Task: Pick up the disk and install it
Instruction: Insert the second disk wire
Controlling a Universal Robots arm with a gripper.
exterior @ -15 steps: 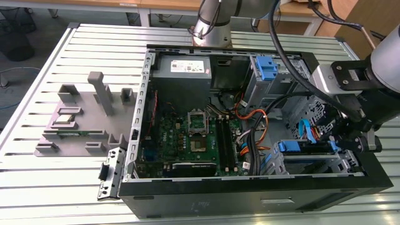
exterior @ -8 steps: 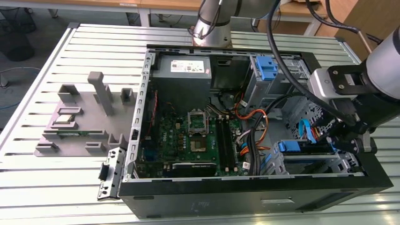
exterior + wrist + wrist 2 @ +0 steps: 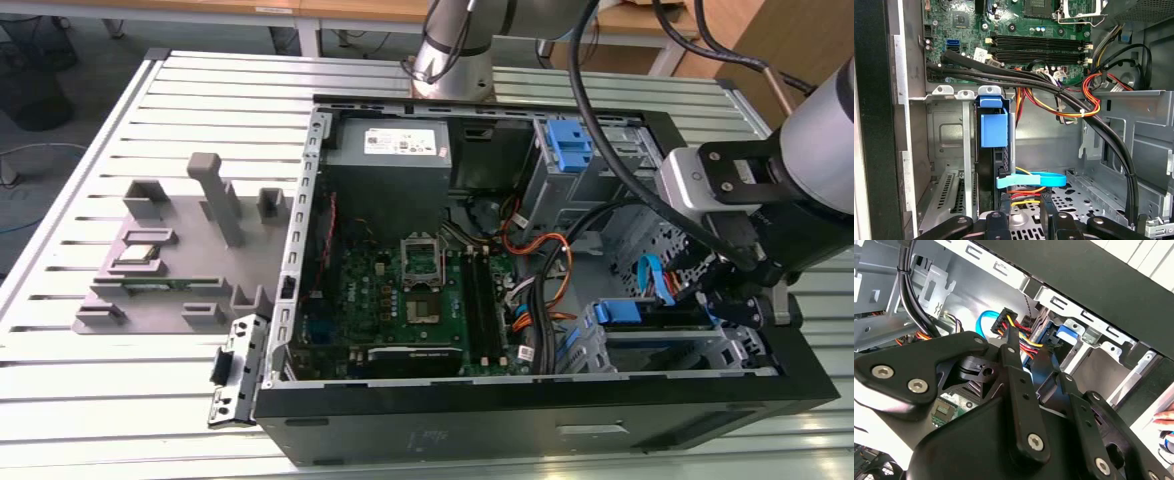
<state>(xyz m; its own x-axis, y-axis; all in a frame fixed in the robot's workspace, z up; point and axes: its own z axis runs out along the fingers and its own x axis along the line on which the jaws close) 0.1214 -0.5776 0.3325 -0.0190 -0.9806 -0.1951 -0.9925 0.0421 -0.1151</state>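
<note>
The disk (image 3: 650, 316) stands on edge in the drive cage at the front corner of the open computer case (image 3: 441, 425), on the exterior view's right. Its blue bracket shows at the inner end. In the first wrist view the disk (image 3: 993, 131) sits upright in a cage slot, blue tab facing the motherboard. My gripper (image 3: 731, 296) is inside the case just beyond the disk's outer end, close to the case wall. In both wrist views the gripper (image 3: 1024, 224) (image 3: 1026, 347) sits beside a light-blue data cable (image 3: 1030, 179) and a plug with yellow, red and black wires (image 3: 1005, 324).
A thick black cable bundle (image 3: 1054, 87) and orange wires cross above the cage. The motherboard (image 3: 414, 290), a grey metal box (image 3: 387, 143) and a tall blue latch piece (image 3: 570, 146) fill the case. A grey fixture (image 3: 174, 260) stands on the slatted table at the exterior view's left.
</note>
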